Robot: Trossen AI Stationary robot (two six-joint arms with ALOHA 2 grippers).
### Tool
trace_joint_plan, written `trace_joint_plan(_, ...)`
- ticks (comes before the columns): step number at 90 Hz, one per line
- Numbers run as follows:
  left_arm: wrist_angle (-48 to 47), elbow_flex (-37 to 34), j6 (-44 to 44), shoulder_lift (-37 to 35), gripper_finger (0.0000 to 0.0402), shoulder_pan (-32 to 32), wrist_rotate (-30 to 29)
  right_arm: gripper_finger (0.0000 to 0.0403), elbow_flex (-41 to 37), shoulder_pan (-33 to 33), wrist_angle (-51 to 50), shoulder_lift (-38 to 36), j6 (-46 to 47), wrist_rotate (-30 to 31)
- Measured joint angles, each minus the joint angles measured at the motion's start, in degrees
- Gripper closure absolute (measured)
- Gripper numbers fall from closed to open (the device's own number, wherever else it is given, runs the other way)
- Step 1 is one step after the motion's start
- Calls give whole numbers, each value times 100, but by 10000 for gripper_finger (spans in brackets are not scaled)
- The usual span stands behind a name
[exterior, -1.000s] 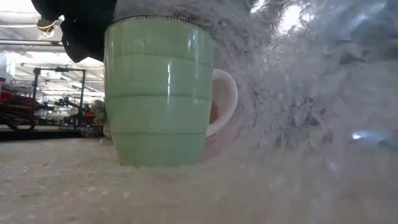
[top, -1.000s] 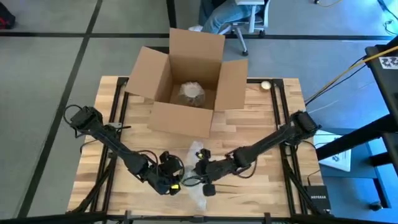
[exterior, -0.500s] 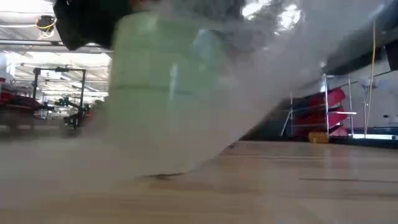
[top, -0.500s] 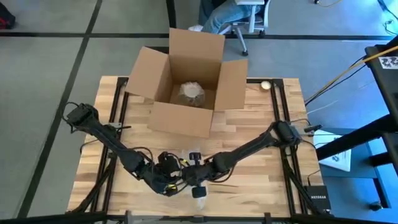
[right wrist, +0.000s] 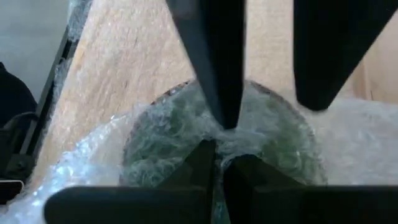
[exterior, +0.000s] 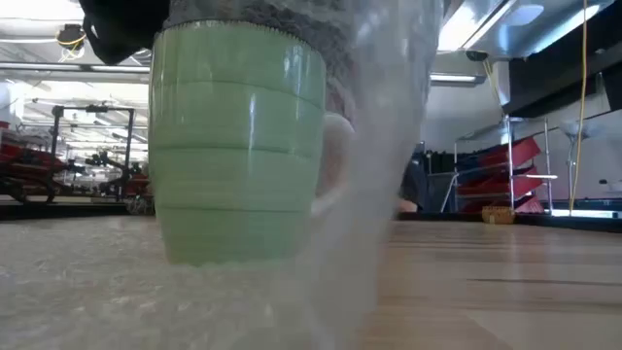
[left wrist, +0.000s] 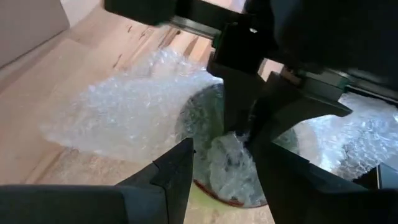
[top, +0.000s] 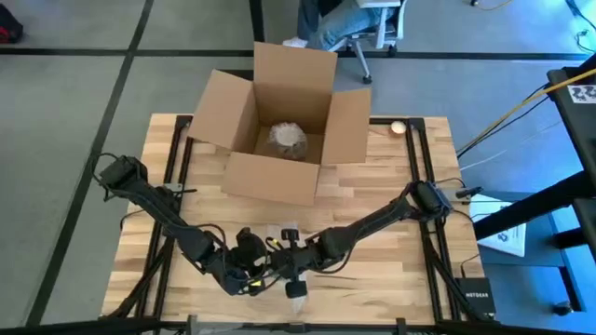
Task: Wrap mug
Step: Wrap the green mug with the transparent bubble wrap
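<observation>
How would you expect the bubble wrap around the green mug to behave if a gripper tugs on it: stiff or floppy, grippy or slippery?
The bubble wrap is probably floppy: it drapes and crumples over the mug. It likely weighs little, since a thin sheet lies in loose folds on the table. Its glossy film may slip between fingers.

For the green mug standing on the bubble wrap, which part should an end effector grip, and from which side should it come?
Probably the rim of the mug, from straight above, on the side away from the handle. The mug stands upright with its mouth up, and that wall is bare and nearly straight. The bubble wrap hangs over the mouth and down the handle side.
</observation>
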Motion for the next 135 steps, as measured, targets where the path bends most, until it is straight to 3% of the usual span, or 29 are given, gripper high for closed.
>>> trace_joint_plan(30,117,20,-80,336,249,65,63,395,37,-17,-280,-170,16,-219)
trace_joint_plan(58,85,9,-67,316,249,65,44,395,1265,-12,-2167,-301,-52,-299)
trace_joint_plan(69,55,2,-32,323,249,65,61,395,1494,122,-2354,-310,-91,-175)
trace_joint_plan(101,11,-20,-97,351,249,28,214,395,1072,630,-2714,-667,383,697)
trace_joint_plan(135,266,-12,-64,347,249,45,165,395,308,672,-2392,-675,811,739)
